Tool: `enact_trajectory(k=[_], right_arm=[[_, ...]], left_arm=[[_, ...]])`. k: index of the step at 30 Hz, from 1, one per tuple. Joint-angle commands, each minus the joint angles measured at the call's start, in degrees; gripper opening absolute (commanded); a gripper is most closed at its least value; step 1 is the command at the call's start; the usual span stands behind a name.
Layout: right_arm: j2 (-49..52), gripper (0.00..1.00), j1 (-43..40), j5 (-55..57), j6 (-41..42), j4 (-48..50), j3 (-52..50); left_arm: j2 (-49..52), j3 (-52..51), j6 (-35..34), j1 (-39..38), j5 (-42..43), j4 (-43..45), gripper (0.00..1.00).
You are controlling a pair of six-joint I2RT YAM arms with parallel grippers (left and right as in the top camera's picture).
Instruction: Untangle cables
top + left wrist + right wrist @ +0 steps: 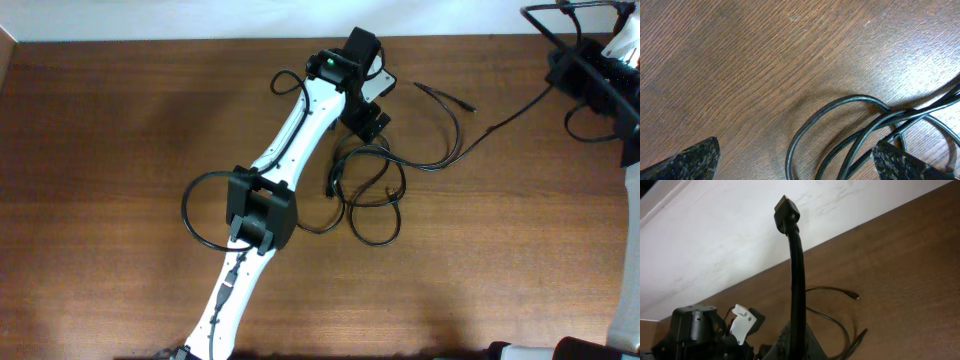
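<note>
Overhead: left gripper (371,120) is at upper centre of the table (110,130), at the top of the cables (372,195) looped mid-frame. One cable (500,125) is strung out to the right gripper (556,78) at the upper right edge. Left wrist view adds what overhead hides: fingers (692,160) spread wide at the bottom corners, nothing gripped, loops crossing on the wood between them. Right wrist view only: jaws clenched on that cable, its plug (786,209) sticking up against the white wall (715,240).
</note>
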Motion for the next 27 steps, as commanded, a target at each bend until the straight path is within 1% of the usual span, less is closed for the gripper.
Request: enact_trajectory(k=[1, 2, 4, 5, 6, 7, 8, 12, 15, 18, 19, 20, 22, 23, 24, 25, 27], right_arm=[[-0.35, 0.04, 0.35, -0.13, -0.83, -0.26, -0.02], [-0.35, 0.04, 0.35, -0.11, -0.83, -0.79, -0.02], [-0.35, 0.04, 0.35, -0.11, -0.85, -1.03, -0.02], [-0.35, 0.04, 0.35, -0.13, -0.83, -1.03, -0.02], [-0.35, 0.04, 0.35, -0.11, -0.83, -1.03, -0.02], [-0.35, 0.04, 0.35, -0.11, -0.83, -1.07, -0.02], [-0.35, 0.04, 0.35, -0.13, -0.83, -1.11, -0.02], [-0.35, 0.04, 0.35, -0.13, -0.83, -1.31, -0.02], [-0.35, 0.04, 0.35, -0.35, -2.84, -1.46, -0.02], [-0.33, 0.04, 0.35, -0.37, -3.82, -2.40, -0.02], [-0.33, 0.04, 0.46, -0.35, -3.82, -2.56, -0.02], [-0.33, 0.04, 1.68, -0.04, -5.05, -2.38, -0.02], [-0.15, 0.04, 2.16, 1.46, -5.29, -2.27, -0.02], [-0.15, 0.04, 1.33, 3.23, -5.29, -2.34, -0.02], [-0.17, 0.04, -0.90, 4.00, -5.05, -2.25, -0.02], [-0.17, 0.04, -4.15, 3.96, -4.37, -2.27, -0.02], [-0.17, 0.04, -14.91, 3.26, -4.42, -2.49, -0.02]], left_arm=[[5.99, -0.57, 0.37, -0.04, -0.81, -0.59, 0.99], [8.79, -0.57, 0.24, 0.00, -2.05, -1.03, 1.00], [10.58, -0.57, 0.24, 0.00, -2.36, -1.55, 0.98], [11.08, -0.57, 0.22, 0.00, -2.36, -1.81, 0.95], [11.26, -0.57, 0.24, 0.00, -2.36, -2.12, 0.75], [11.28, -0.57, 0.24, 0.00, -2.36, -2.23, 0.12], [11.26, -0.57, 0.22, 0.00, -2.36, -2.36, 0.00], [10.82, 1.31, -0.48, 0.00, -2.36, -4.94, 0.00], [4.85, 11.76, -5.46, 0.00, -5.88, -9.35, 0.00], [-7.93, 26.18, -9.33, 0.00, -11.87, -16.20, 0.00], [-13.60, 27.47, -10.47, 0.00, -15.04, -17.40, 0.00], [-22.53, 27.41, -11.91, 0.07, -21.92, -19.15, 0.00], [-28.52, 27.41, -12.31, 1.07, -27.54, -21.64, 0.00], [-31.63, 27.41, -13.20, 3.08, -30.73, -24.17, 0.00], [-33.81, 27.39, -13.60, 6.01, -31.28, -26.16, 0.00], [-34.91, 27.12, -13.84, 8.22, -30.53, -26.14, 0.00], [-36.59, 27.10, -13.81, 13.33, -28.11, -26.14, 0.00]])
